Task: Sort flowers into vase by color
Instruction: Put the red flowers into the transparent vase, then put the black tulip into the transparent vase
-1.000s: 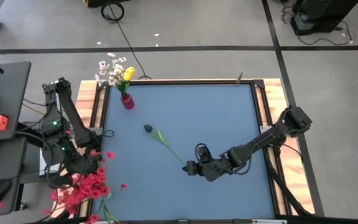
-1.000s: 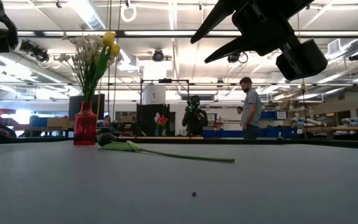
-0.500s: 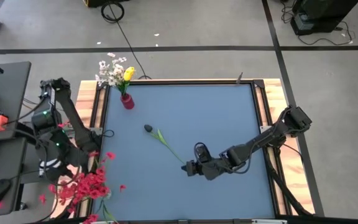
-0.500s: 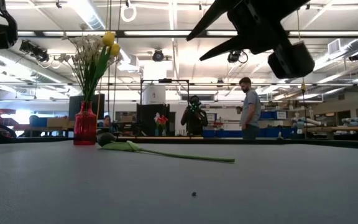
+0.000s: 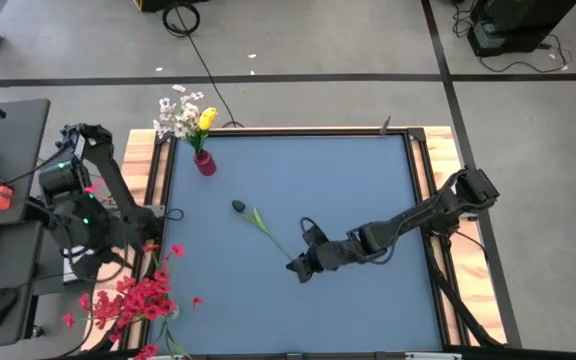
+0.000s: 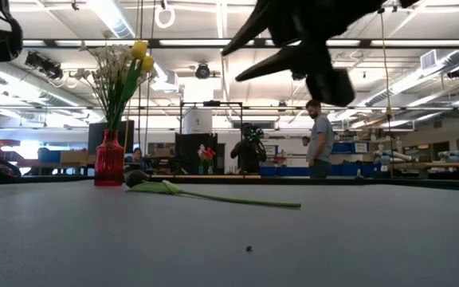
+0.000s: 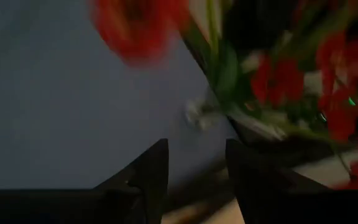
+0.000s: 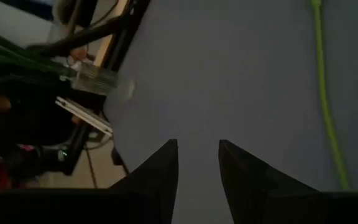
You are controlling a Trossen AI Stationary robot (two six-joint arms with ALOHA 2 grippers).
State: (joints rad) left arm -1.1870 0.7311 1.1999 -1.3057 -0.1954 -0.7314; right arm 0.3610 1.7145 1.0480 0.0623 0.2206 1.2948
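While lying flat mid-table: dark-budded flower (image 5: pixel 258 222), stem end just beside right gripper (image 5: pixel 296 269), fingers parted, nothing between. Red vase (image 5: pixel 205 163) upright at table's far left corner, holding white blossoms (image 5: pixel 176 115) and yellow tulip (image 5: pixel 207 119). Left gripper (image 7: pixel 194 177) fingers apart, empty, near red sprays (image 5: pixel 133 300) at table's left edge.

Red vase (image 5: pixel 205 163): small, glossy, upright on the table, near the far left corner. Holds white blossom clusters (image 5: pixel 175 115) and a yellow tulip (image 5: pixel 207 119), stems up, heads leaning out past the far edge.

Dark-bud flower (image 5: pixel 239 206): lies flat mid-table, green stem (image 5: pixel 271 237) running diagonally toward the near right.

Red sprays (image 5: pixel 133 300): heaped at the left edge, near the front corner.
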